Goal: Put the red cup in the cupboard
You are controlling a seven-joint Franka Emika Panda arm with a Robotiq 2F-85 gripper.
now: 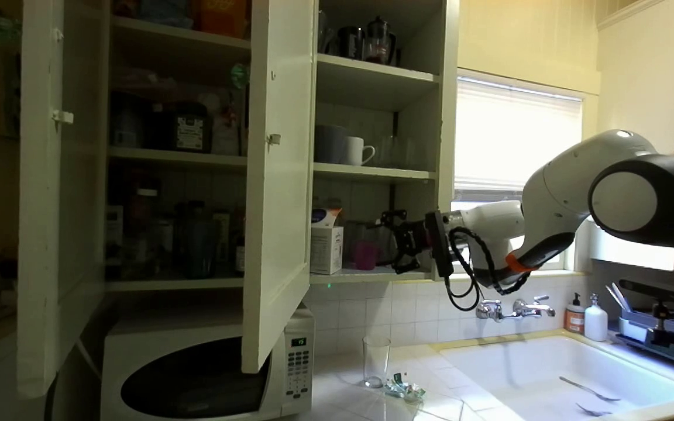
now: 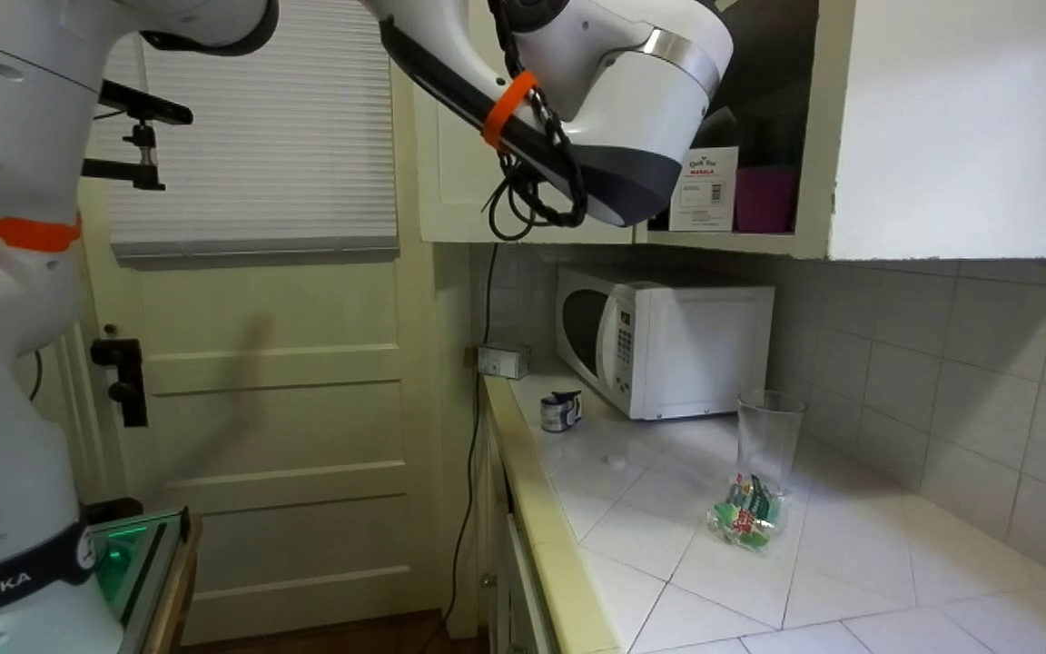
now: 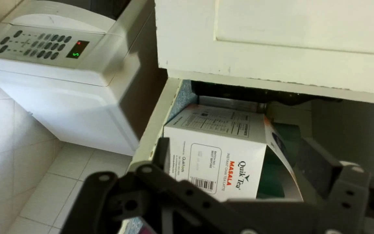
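Red cup (image 1: 365, 255) sits in the cupboard (image 1: 287, 193) beside a white box (image 1: 326, 251), the gripper (image 1: 379, 244) spread wide nearby.

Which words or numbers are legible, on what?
"Quik Tea": white box
"MASALA": white box
"INSTANT CHAI TEA LATTE": white box
"BATCH NO. / BEST BEFORE": white box
"A EMIKA" (cut off): robot's band
Too small or blurred: white box's fine print, microwave display and keys, jar label, orange package
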